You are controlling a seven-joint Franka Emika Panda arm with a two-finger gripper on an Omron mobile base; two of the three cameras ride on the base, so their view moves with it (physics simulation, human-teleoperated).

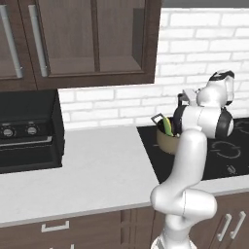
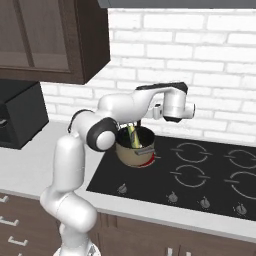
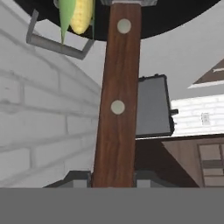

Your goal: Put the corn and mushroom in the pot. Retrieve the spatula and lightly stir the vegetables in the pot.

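The tan-gold pot (image 2: 134, 153) stands on the cooktop's back left burner, also seen as the pot (image 1: 166, 140) partly behind my arm. The pale green and yellow corn (image 2: 132, 135) leans upright inside it, corn (image 1: 168, 126), corn (image 3: 78, 15). My gripper (image 2: 156, 112) hangs just right of and above the pot, shut on the spatula's wooden handle (image 3: 116, 105), which runs from between my fingertips into the pot's dark inside. In the hand view my gripper (image 3: 113, 178) clamps the handle's end. The pot's metal loop handle (image 3: 57, 45) shows beside the corn. The mushroom is hidden.
The black cooktop (image 2: 200, 170) has a row of knobs along its front edge. A white brick wall rises right behind the pot. A black microwave (image 1: 29, 131) sits at the left of the grey counter (image 1: 97, 170), under dark wood upper cabinets (image 1: 78, 39).
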